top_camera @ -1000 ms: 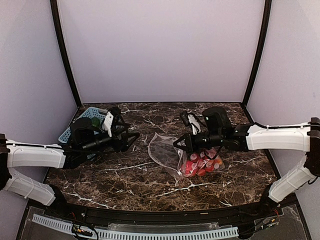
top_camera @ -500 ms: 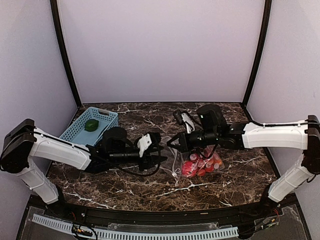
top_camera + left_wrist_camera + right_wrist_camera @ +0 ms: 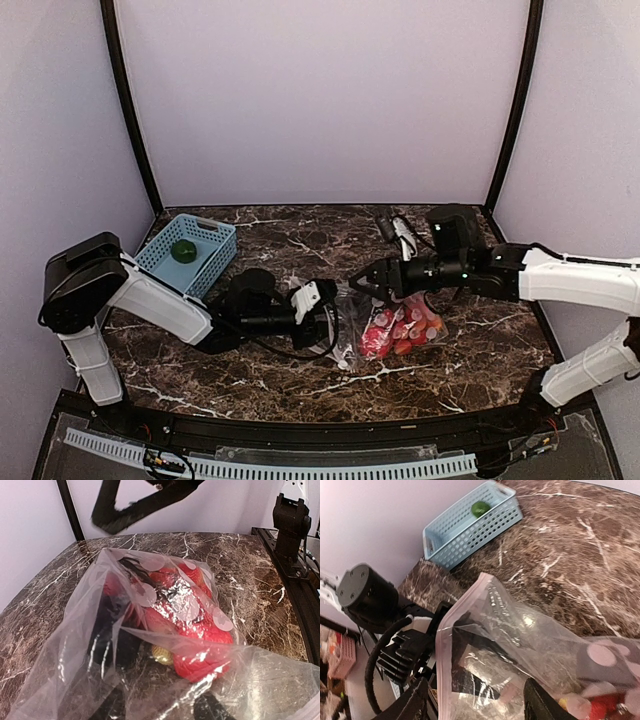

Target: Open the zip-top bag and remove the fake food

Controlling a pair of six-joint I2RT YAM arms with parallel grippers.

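Note:
The zip-top bag lies at mid-table, its pale zip strip at the open mouth facing left. The fake food sits bunched in its right end: red pieces, a dark piece and a small orange bit. My left gripper is at the mouth with its jaws apart under the film; one finger shows inside the mouth in the right wrist view. My right gripper hovers open just above the bag, holding nothing.
A blue lattice basket stands at the back left with a green ball in it, also in the right wrist view as basket and ball. Black frame posts flank the purple walls.
My left arm swung from the basket across to the bag and pushed its fingers into the mouth. My right gripper opened, let go of the bag and rose a little.

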